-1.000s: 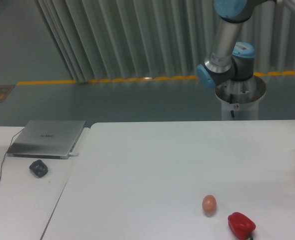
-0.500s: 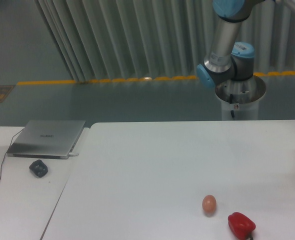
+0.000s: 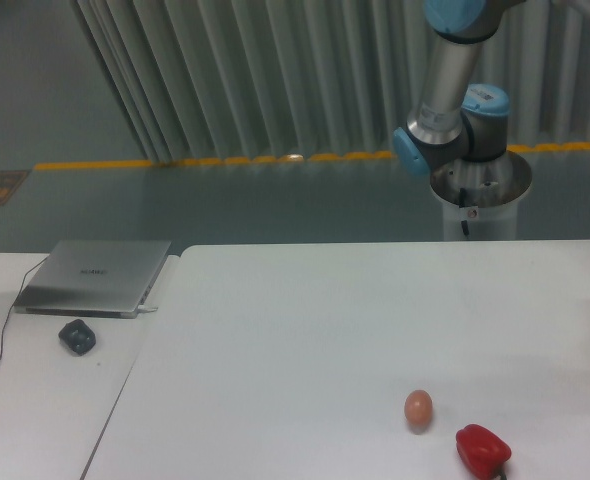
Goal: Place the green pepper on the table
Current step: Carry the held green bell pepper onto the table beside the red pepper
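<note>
The green pepper is out of view. The large white table (image 3: 305, 330) fills the lower right of the camera view. Only the arm's base and lower joints (image 3: 455, 120) show, rising behind the table's far edge and running out of the top right of the frame. The gripper itself is out of view.
A small tan egg (image 3: 418, 408) and a red bell pepper (image 3: 482, 450) lie near the table's front edge at the right. On the smaller white table at the left sit a silver laptop (image 3: 95, 277), a dark mouse-like object (image 3: 77, 336) and a cable.
</note>
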Controlling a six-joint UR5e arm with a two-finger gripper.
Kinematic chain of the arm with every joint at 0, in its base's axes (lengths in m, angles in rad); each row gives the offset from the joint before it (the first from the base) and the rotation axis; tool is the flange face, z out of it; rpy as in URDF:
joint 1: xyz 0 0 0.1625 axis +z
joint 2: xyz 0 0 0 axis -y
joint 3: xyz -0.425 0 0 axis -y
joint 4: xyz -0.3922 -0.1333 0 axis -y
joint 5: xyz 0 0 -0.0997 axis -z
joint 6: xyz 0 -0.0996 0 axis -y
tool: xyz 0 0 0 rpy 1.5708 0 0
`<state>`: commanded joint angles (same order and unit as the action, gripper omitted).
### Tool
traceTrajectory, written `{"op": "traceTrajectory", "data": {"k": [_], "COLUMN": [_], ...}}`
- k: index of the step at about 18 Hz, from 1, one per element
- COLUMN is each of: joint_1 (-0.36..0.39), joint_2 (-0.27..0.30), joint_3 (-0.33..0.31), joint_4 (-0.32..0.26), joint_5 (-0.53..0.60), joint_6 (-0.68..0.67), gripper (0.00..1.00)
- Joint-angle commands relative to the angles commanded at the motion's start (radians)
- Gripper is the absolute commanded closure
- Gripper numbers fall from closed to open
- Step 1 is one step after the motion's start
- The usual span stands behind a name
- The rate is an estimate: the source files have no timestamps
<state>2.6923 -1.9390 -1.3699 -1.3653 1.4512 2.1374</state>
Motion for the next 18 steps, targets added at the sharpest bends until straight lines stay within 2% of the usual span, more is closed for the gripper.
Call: {"op": "traceTrajectory", "data": {"k": [8,10,15,18], "joint_1": [-0.084,-0.114,-0.158,-0.207], "joint_2": [-0.002,-0.005,-0.011,-0.015], "joint_3": [-0.005,-0.011,-0.038,-0.070], "joint_4": [0.012,0.046,0.090,0.138], "joint_5": [-0.101,-0.100,-0.065,0.053], "joint_6": [-0.393,-0.462,-0.502,-0.533], "gripper": [0.61,0.61,0.61,0.61]}}
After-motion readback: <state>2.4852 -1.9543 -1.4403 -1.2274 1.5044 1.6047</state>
